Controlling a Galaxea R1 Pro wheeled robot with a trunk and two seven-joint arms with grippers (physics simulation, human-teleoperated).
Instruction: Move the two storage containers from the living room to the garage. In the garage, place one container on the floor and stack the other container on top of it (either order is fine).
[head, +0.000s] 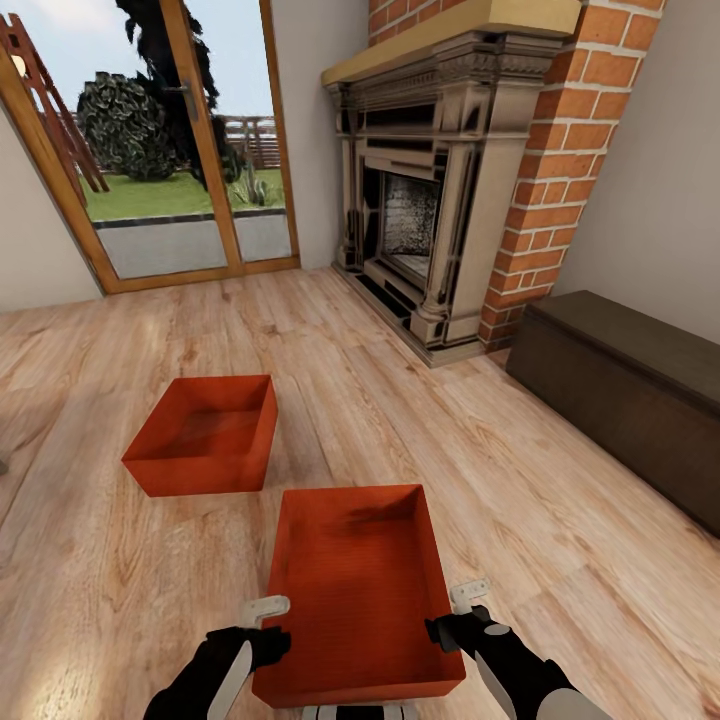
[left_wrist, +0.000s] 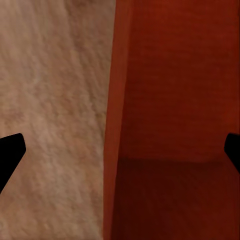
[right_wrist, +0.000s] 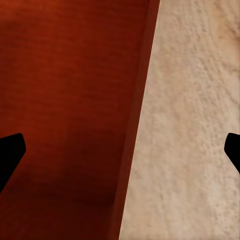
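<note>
Head view: living room, wood floor (head: 560, 520), task barely begun. Containers: 2, both on floor, none in garage. Near container (head: 360, 590) at 6 o'clock; far container (head: 205, 432) at 10. Grippers: 2. Left gripper (head: 266, 607), right gripper (head: 470, 592) both spread wide, each straddling side wall of near container, not clamped.

Home living rm – light wood-plank floor (head: 560, 520) under both grippers. Brick fireplace (head: 440, 190) ahead w/ carved surround; glazed garden door (head: 180, 150) to the left, dark chest (head: 620, 390) to the right.
</note>
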